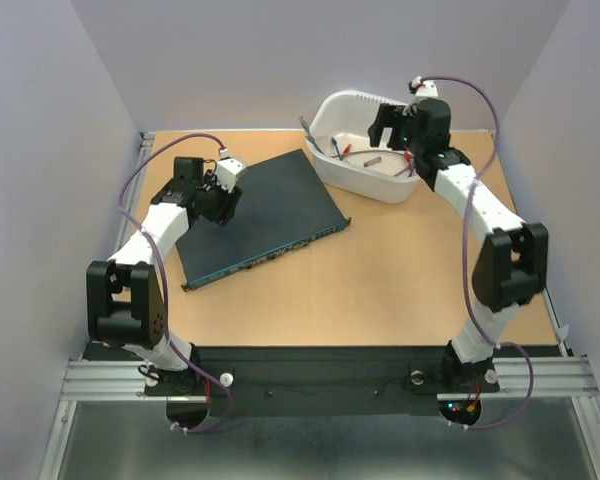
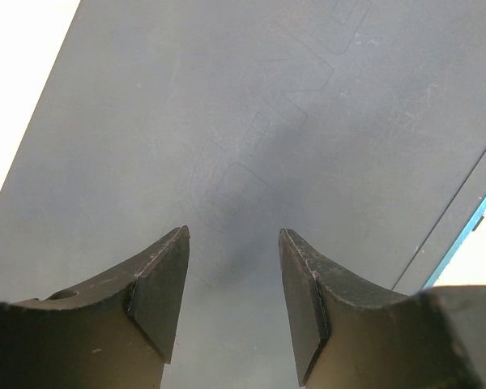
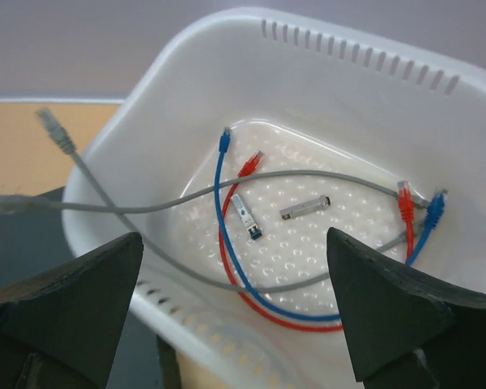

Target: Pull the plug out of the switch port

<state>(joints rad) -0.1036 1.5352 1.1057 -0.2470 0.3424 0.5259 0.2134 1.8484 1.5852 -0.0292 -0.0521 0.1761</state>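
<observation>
The tan wooden tabletop [image 1: 380, 280] fills the middle of the overhead view. The switch [image 1: 260, 212] lies flat on it left of centre, turned at an angle. Its blue-tinted long edge with the row of sockets faces the lower right.

The white plastic tub [image 1: 360, 178] sits at the upper centre-right, just off the switch's far corner. In the overhead view it looks tipped, its slotted far wall raised.

The left fingers [image 1: 223, 207] hover over the upper left part of the switch's flat top. In the left wrist view they stand moderately parted with only the dark lid [image 2: 267, 121] showing between them, gripping nothing.

The right fingers [image 1: 380, 128] hang over the tub, spread wide and empty, with the tub floor in full view between them.

Inside the tub a grey cable [image 3: 146, 208] runs across, and one plug reaches past the rim [image 3: 332, 49] at the upper left of the right wrist view. A blue patch cable [image 3: 217, 203] and a red one [image 3: 406, 212] loop side by side. Two small metal modules [image 3: 243, 212] [image 3: 304, 208] lie on the dimpled floor.
</observation>
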